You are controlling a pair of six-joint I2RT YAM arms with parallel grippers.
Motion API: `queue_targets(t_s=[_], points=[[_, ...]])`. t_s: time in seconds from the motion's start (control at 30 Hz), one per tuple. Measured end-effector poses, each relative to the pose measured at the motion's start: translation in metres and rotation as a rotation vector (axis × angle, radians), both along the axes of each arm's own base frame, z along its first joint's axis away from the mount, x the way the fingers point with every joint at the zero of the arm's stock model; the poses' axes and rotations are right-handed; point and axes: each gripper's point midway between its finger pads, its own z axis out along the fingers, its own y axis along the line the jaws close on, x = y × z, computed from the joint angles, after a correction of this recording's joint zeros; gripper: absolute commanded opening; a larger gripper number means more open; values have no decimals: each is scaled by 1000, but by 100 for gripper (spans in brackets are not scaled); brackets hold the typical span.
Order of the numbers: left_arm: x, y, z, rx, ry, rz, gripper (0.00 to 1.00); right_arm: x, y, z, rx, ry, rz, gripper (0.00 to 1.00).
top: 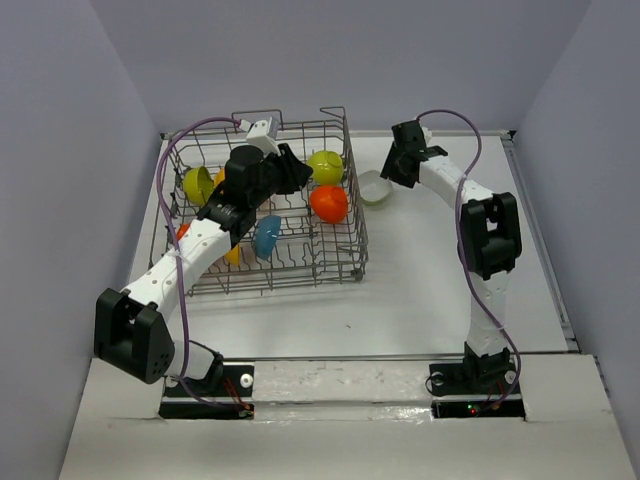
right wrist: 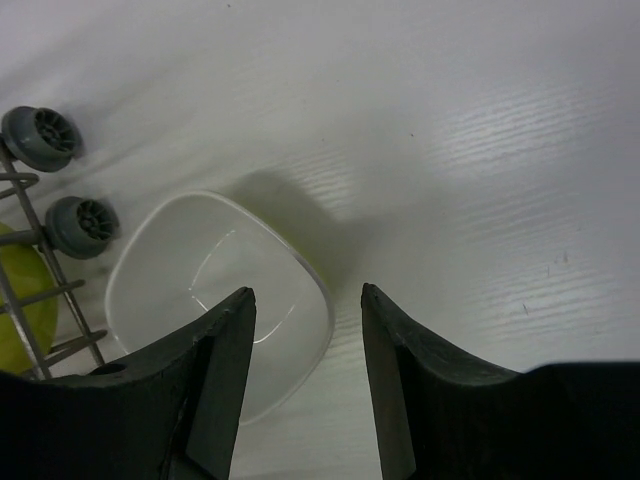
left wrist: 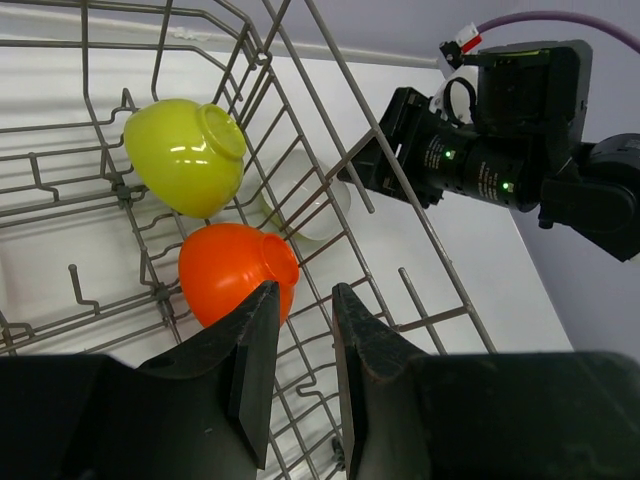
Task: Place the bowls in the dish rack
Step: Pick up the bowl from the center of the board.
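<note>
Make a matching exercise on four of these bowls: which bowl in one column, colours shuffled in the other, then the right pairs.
Column one
1. lone bowl outside the dish rack
2. far-right-corner bowl inside it
3. next bowl nearer, by the right wall
4. mid-rack bowl, just right of the left arm

Column two
A. red-orange
B. teal blue
C. white
D. lime green

Pairs: 1-C, 2-D, 3-A, 4-B

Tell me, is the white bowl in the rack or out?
Out. The white bowl sits upright on the table, just outside the rack's right wire wall, with the open right gripper above it.
</note>
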Motion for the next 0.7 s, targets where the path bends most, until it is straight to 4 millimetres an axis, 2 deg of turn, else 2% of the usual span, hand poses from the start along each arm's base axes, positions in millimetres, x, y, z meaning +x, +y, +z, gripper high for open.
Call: queue_targets(t_s=[0.17, 0.7], points=[[0, 0, 0, 0, 0, -1, 37, -11, -3, -17, -15, 44, 2, 53], [0, 0, 0, 0, 0, -1, 37, -17, -2, -41, -11, 78, 13, 50]])
